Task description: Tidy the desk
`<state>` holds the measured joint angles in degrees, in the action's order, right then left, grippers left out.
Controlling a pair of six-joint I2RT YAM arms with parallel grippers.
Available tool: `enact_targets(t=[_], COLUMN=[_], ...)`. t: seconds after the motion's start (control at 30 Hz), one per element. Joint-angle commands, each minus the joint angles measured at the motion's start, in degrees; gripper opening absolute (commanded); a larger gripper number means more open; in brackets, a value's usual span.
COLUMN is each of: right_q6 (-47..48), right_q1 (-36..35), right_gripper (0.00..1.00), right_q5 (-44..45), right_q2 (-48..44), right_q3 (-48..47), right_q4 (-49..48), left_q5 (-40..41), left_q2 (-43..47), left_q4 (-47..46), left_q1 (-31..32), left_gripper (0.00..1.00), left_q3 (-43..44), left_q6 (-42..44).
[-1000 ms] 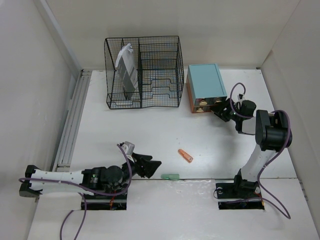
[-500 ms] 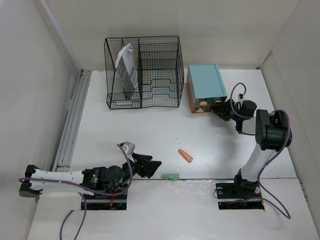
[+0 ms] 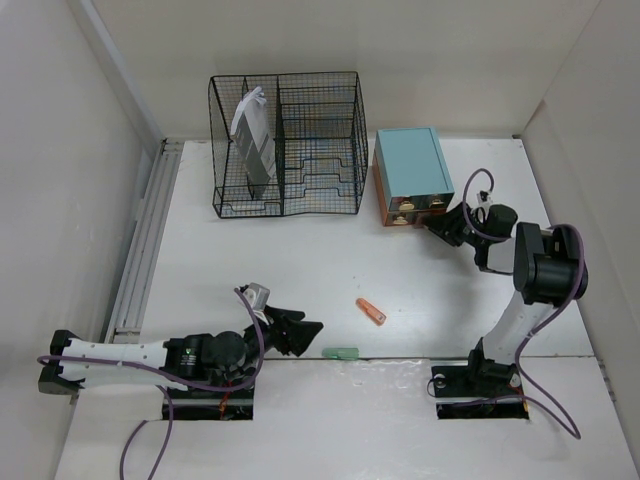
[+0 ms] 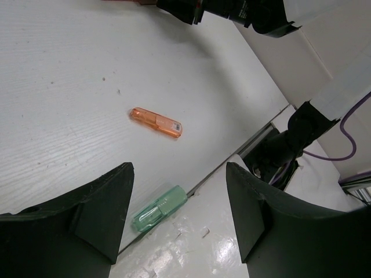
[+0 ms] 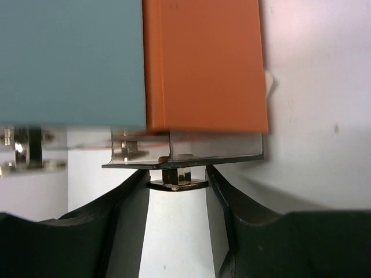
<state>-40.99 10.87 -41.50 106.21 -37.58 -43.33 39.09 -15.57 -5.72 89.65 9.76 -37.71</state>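
Item: desk (image 3: 300,250), a large matte white rectangular tabletop that fills the middle of the top view and is enclosed by white walls on three sides, with the arm bases along its 6 o'clock edge. Contents, reckoned from the desk's centre in the top view: a black wire rack (image 3: 320,130) at 12 o'clock against the far wall, with a grey packet (image 3: 253,140) standing tilted in its left compartment. A drawer box (image 3: 412,163) with a teal top and orange sides stands at 1 o'clock, just beside the rack. An orange stick (image 3: 371,311), small and translucent, lies flat at 5 o'clock, clear of everything else. A green stick (image 3: 340,352) of similar form lies at 6 o'clock across the seam at the desk's near edge. Right gripper (image 3: 437,222): at 2 o'clock against the front of the drawer box, its two fingers closed on the small brass knob (image 5: 178,178) of a metal-fronted drawer. Left gripper (image 3: 308,328): at 7 o'clock, raised over the near edge, fingers spread wide with nothing between them, the green stick just beyond its tips and the orange stick farther off.
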Motion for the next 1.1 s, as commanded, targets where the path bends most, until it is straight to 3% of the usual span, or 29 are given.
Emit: enact_targets(t=[0.0,0.13,0.27,0.4,0.53,0.6,0.7,0.93,1.07], right_q6=[3.99,8.37,14.26,17.78,18.93,20.42,21.04,26.40,30.26], right_q1=[0.82,1.87,2.39,3.01,4.07,4.07,4.07,4.07,-3.54], right_gripper=[0.33,0.33,0.33,0.36,0.56,0.70,0.77,0.79,0.74], right_q5=[-4.03,-5.35,-6.49,-6.49,-7.01,-9.20,-10.54,-16.25,-19.32], right_q2=[-3.64,-5.93,-9.09,-11.12,-11.73,-11.73,-13.83,-23.76,-30.70], right_q3=[3.12,4.36,3.75,4.27,4.27,3.75,3.22,1.29,-1.61], right_q4=[1.66,7.37,19.38,23.72,25.66,26.54,28.64,40.61,47.54], left_q5=[0.81,0.81,0.81,0.81,0.81,0.81,0.28,-0.33,-0.86], left_q2=[0.81,0.81,0.81,0.81,-0.24,-0.25,-0.25,-0.25,-1.38], left_q4=[-1.76,-1.76,-1.76,-2.28,-2.90,-2.90,-2.90,-3.95,-7.37], left_q1=[0.27,0.27,0.27,0.27,0.27,0.27,0.27,0.27,0.27], left_gripper=[0.61,0.61,0.61,0.61,0.61,0.61,0.61,0.61,0.61], left_q3=[1.93,1.93,1.93,1.93,1.93,1.93,1.93,1.93,1.32], left_q6=[0.98,0.98,0.98,1.50,2.03,2.03,2.03,2.65,4.48])
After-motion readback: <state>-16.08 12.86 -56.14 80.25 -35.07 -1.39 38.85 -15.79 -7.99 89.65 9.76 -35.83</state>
